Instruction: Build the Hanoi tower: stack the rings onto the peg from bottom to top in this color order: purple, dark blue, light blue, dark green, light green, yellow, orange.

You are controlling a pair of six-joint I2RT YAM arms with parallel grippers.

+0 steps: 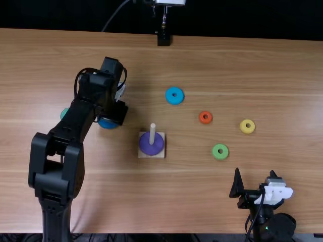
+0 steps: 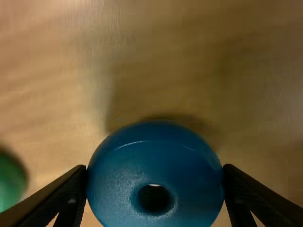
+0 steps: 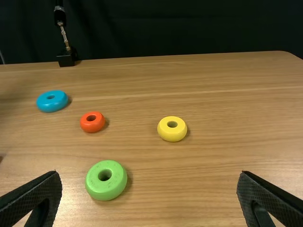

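My left gripper point(image 1: 115, 114) is over the table's left part, partly hiding the dark blue ring point(image 1: 107, 123). In the left wrist view the left gripper point(image 2: 155, 182) is shut on the dark blue ring point(image 2: 128, 175), a finger on each side. The purple ring point(image 1: 151, 145) lies around the peg point(image 1: 152, 132) on its square base point(image 1: 160, 153). Light blue point(image 1: 174, 95), orange point(image 1: 205, 117), yellow point(image 1: 247, 126) and light green point(image 1: 220, 151) rings lie flat. The dark green ring point(image 1: 64, 113) is partly behind the left arm. At lower right, my right gripper point(image 1: 255, 186) stands open; right gripper point(image 3: 149, 196) holds nothing.
The wooden table point(image 1: 202, 191) has a dark curtain behind its far edge. A small black stand point(image 1: 164, 38) is at that far edge. The left arm spans the table's left side, and the right arm stays at the near right corner.
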